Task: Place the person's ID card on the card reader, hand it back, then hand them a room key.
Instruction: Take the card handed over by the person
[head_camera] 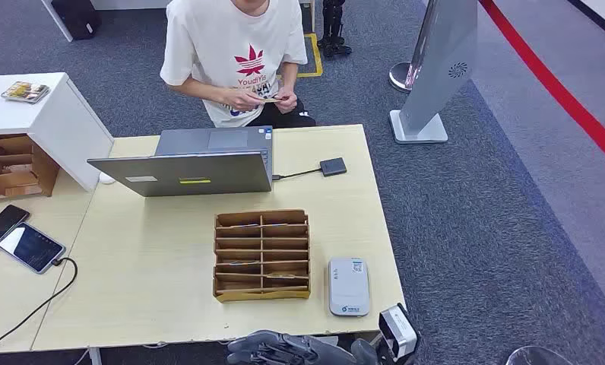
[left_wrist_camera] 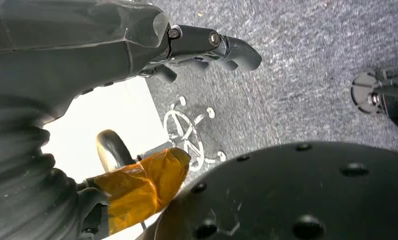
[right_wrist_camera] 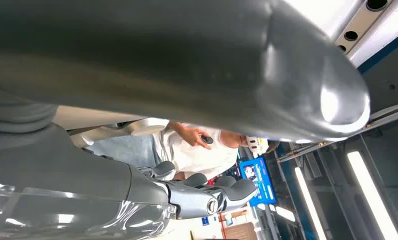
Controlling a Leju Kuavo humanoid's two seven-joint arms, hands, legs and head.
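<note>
Across the table a person in a white T-shirt (head_camera: 235,53) holds a small ID card (head_camera: 268,98) in both hands at chest height. The white card reader (head_camera: 349,286) lies flat near the table's front right corner, with nothing on it. Beside it stands a cardboard slot organiser (head_camera: 262,255) holding flat cards in some slots. My right hand (head_camera: 284,350) lies low at the front table edge, just below the organiser and reader, fingers (right_wrist_camera: 212,192) apart and holding nothing. My left hand (left_wrist_camera: 207,45) hangs over grey carpet, holding nothing.
An open laptop (head_camera: 197,161) stands mid-table, cabled to a small black box (head_camera: 333,166). Two phones (head_camera: 22,239) lie at the left on a cable. A white cabinet (head_camera: 45,114) and wooden shelves (head_camera: 11,167) stand far left. A grey kiosk (head_camera: 436,68) stands beyond the table's right end.
</note>
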